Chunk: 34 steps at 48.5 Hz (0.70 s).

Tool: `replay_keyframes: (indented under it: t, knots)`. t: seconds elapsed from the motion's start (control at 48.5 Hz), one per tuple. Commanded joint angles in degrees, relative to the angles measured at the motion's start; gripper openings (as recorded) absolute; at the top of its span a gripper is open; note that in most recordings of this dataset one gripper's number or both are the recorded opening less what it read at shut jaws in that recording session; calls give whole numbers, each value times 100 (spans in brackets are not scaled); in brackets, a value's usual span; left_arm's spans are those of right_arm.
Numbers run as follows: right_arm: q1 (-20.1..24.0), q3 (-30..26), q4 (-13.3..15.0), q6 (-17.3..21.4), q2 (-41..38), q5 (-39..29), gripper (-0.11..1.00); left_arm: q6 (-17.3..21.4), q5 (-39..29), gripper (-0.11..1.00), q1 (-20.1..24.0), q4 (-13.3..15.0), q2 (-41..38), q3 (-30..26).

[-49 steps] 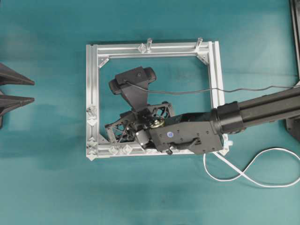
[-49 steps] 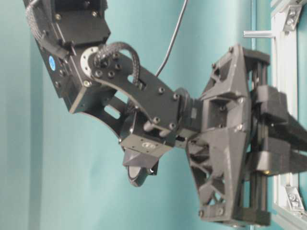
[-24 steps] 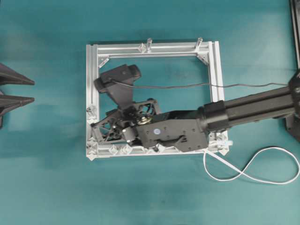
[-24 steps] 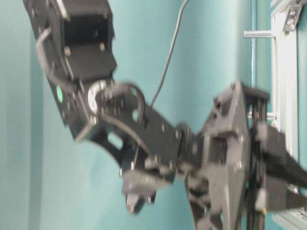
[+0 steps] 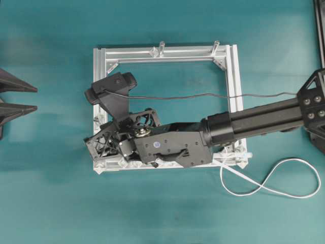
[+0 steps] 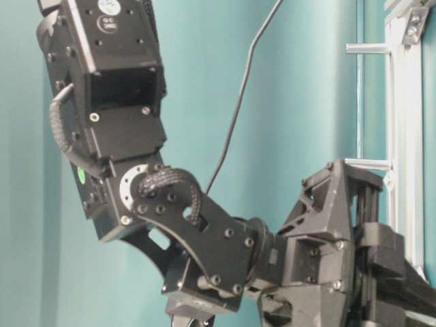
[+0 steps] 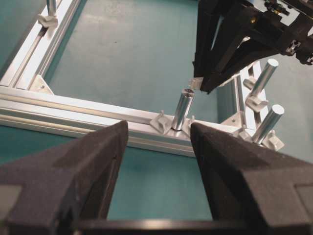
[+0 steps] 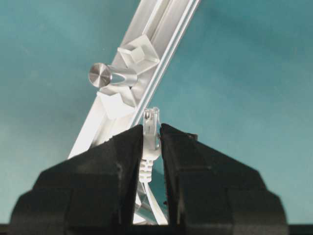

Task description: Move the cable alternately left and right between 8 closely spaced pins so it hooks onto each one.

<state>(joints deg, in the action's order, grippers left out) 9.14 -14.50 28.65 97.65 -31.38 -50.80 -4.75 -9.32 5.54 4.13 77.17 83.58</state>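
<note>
My right gripper [image 8: 152, 128] is shut on the clear plug [image 8: 151, 120] of the white cable [image 5: 264, 190]. The plug stands upright between the fingertips, and the cord drops away behind them. Just ahead of the plug, two whitish diamond pins [image 8: 138, 53] [image 8: 113, 105] flank a short metal post [image 8: 104, 74] on the silver rail. Overhead, this gripper [image 5: 91, 149] sits at the frame's lower-left corner, and the cable loops on the table at the lower right. More pins [image 5: 124, 163] show along the bottom rail. My left gripper [image 7: 157, 128] is open and empty, left of the frame.
The square aluminium frame [image 5: 99, 81] lies flat on the teal table. Two tall posts [image 5: 161, 47] stand on its far rail. The right arm [image 5: 264, 119] spans the frame from the right, trailing a thin black wire [image 5: 203, 94]. Four upright posts [image 7: 182, 108] show in the left wrist view.
The right arm has swept left along the bottom rail to the lower-left corner, carrying the plug. The left gripper has stayed put and open.
</note>
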Motion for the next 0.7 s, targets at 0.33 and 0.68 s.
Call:
replay_keyframes:
  t: [0.33, 0.68]
  knots:
    - [246, -202, -132, 35, 132, 9, 17, -35, 26, 61, -18, -9, -44, -70]
    - [431, -237, -229, 97, 123, 9, 17, -35, 26, 60, -18, -9, -44, -62]
